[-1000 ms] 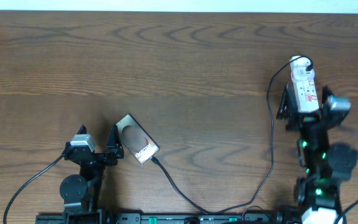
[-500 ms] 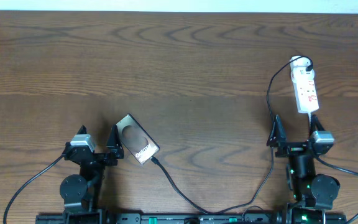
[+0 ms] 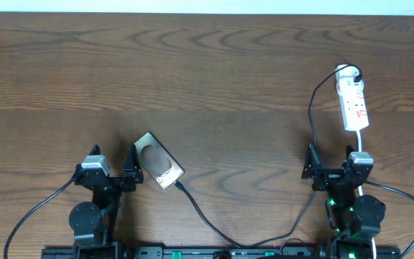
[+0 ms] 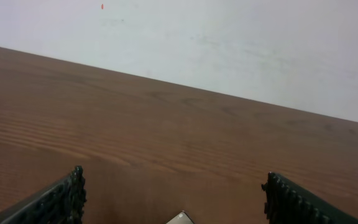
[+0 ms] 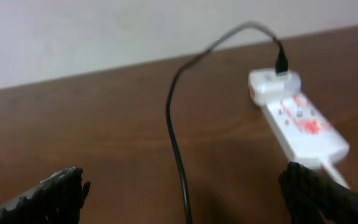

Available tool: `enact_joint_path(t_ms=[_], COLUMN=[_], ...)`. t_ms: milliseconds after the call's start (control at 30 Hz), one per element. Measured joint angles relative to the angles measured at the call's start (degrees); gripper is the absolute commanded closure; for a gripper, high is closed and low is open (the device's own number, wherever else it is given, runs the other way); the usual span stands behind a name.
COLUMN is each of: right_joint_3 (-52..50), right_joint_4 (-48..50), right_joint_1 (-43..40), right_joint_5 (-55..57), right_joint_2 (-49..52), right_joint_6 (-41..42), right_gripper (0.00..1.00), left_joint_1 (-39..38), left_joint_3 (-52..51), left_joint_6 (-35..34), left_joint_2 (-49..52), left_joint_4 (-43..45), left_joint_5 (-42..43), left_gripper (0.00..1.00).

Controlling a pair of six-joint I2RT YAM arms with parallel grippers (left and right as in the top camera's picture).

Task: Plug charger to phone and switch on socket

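I see a brown wooden worktop (image 3: pixel 207 72). Left pincer (image 3: pixel 113 152) is spread and empty, just beside the Galaxy phone (image 3: pixel 159 160). Right pincer (image 3: pixel 333 162) is spread and empty, near the white power strip (image 3: pixel 353 101) at far right. The black charger cable (image 3: pixel 207 223) reaches the phone's near end.

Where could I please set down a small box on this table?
Bare: the far side of the table, from the phone to the power strip, and the middle between phone and charger cable. Crowded: the near edge, around left gripper, right gripper and cable.
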Motion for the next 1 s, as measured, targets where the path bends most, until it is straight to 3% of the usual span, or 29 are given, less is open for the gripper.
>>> enact_joint_path(t_ms=[500,1000], right_joint_3=[0.0,0.0], right_joint_4=[-2.08,-2.08], right_joint_1=[0.02,1.36], right_joint_5=[0.02,0.02], right_joint_2=[-8.63,-8.85], right_joint_6=[0.0,0.0], right_gripper=[0.01,0.01], left_joint_1=[0.0,0.0], left_joint_3=[0.0,0.0], left_joint_6=[0.0,0.0], left_joint_2=[0.0,0.0], left_joint_4=[-0.02,0.0], left_joint_5=[0.02,0.02], left_gripper=[0.12,0.12])
